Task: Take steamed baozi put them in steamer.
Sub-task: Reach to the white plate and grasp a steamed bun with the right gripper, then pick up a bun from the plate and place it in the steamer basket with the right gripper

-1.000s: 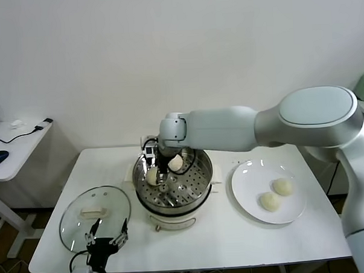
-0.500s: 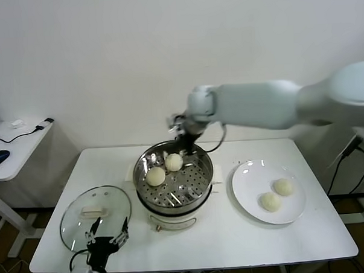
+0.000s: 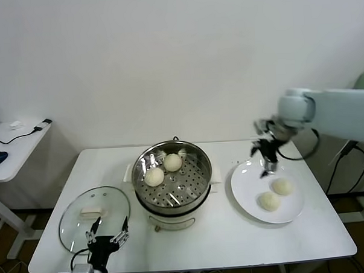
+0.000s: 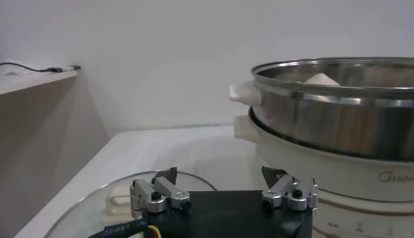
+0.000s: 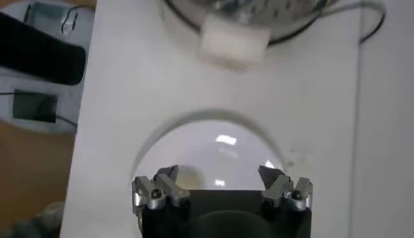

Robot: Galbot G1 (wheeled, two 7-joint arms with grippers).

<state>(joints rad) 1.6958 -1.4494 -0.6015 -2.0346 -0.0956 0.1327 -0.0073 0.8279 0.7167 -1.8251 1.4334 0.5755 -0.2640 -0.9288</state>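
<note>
The steel steamer (image 3: 203, 183) stands mid-table on its cream base, with two baozi inside, one (image 3: 154, 177) on the left of the tray and one (image 3: 173, 162) behind it. Two more baozi (image 3: 282, 186) (image 3: 269, 201) lie on the white plate (image 3: 247, 183) to the right. My right gripper (image 3: 268, 166) hangs open and empty over the plate's far left edge. In the right wrist view the open gripper (image 5: 217, 174) is above the plate (image 5: 213, 139), with a bit of one baozi (image 5: 187, 179) by one finger. My left gripper (image 3: 106, 239) is parked open at the table's front left.
A round glass lid (image 3: 93, 216) lies flat at the front left, just beyond the left gripper; it also shows in the left wrist view (image 4: 97, 207) beside the steamer (image 4: 336, 110). A side table (image 3: 13, 147) with a cable stands at the far left.
My right arm has left a baozi in the steamer, risen out of it and swung right to above the plate. The left arm has not moved.
</note>
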